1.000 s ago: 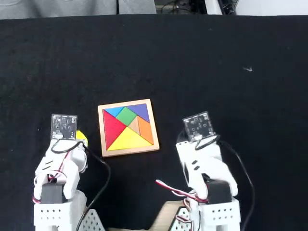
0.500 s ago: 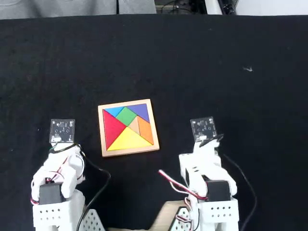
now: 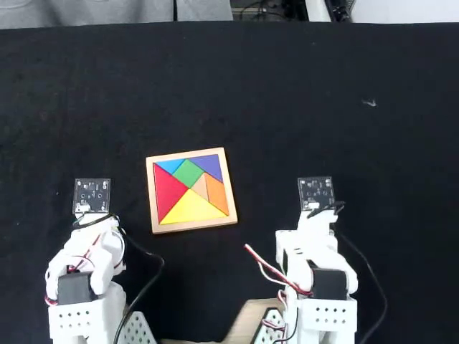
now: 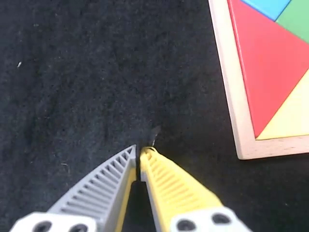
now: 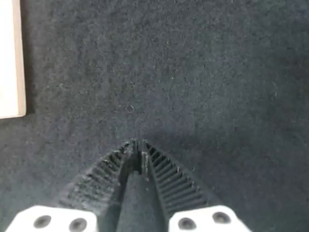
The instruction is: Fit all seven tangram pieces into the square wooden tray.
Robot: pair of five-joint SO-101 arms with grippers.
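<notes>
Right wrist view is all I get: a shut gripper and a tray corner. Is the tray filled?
Observer: Yes. In the high view, coloured pieces cover the tray with no gap.
Reviewer: Which piece lies nearest the left arm?
Observer: The red triangle, along the rim on that side.
Reviewer: And the left gripper?
Observer: The left gripper is shut on nothing, over the cloth beside the tray.
</notes>
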